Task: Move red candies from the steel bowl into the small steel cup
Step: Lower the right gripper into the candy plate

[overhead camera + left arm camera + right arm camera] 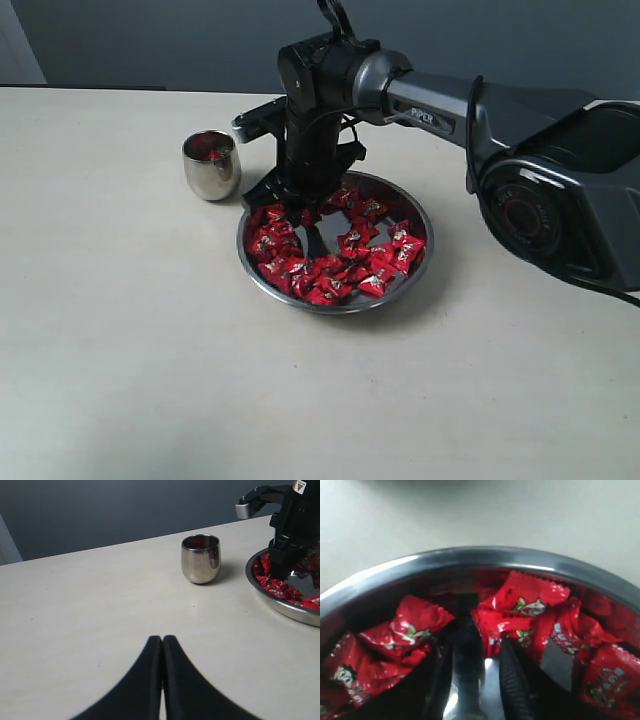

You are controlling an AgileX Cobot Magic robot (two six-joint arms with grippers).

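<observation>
The steel bowl (338, 309) sits mid-table, holding many red candies (375, 262). My right gripper (300, 214) reaches down into the bowl's left-rear part. Seen from the right wrist, the right gripper (476, 650) is open, its fingers resting on the bare steel bottom with red candies (527, 600) on both sides and none between them. The small steel cup (211, 165) stands upright left of the bowl, with red showing inside. My left gripper (162, 639) is shut and empty over bare table, well short of the small steel cup (200, 558); the exterior view does not show it.
The right arm (450, 110) stretches over the table from its base (560, 190) at the right. The pale table (120, 330) runs wide in front and to the left. The bowl's rim (285, 607) lies right of the cup in the left wrist view.
</observation>
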